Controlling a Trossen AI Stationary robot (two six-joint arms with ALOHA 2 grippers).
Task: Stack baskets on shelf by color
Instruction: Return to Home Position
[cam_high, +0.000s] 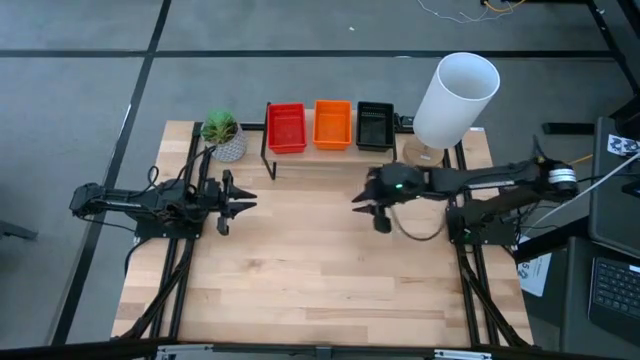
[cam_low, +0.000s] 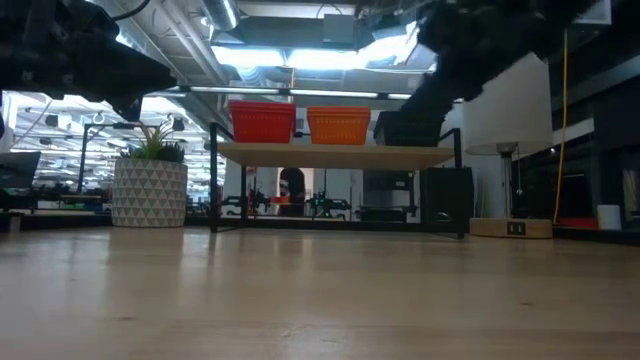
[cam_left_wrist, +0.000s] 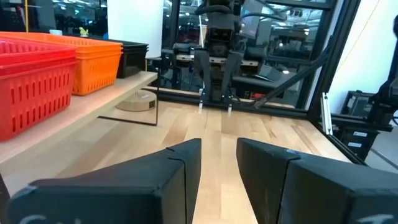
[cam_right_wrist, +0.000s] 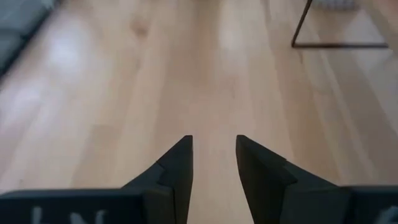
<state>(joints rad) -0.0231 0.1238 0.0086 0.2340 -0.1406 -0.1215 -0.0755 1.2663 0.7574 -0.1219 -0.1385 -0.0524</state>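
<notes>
Lampshade (cam_high: 455, 97), nearest overhead at 1 o'clock, could be clipped if the right arm is swung wide; baskets (cam_high: 330, 125) at 12, left gripper (cam_high: 240, 207) at 9 and right gripper (cam_high: 365, 208) at 3, both parted and empty, are shown. At table level, colour-sorted stacks are seen on the shelf (cam_low: 335, 155), over pale tabletop (cam_low: 320, 290), lit workshop behind.

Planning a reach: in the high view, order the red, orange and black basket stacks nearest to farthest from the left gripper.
From the left gripper:
1. Red stack, leftmost.
2. Orange stack, middle.
3. Black stack, rightmost.
</notes>
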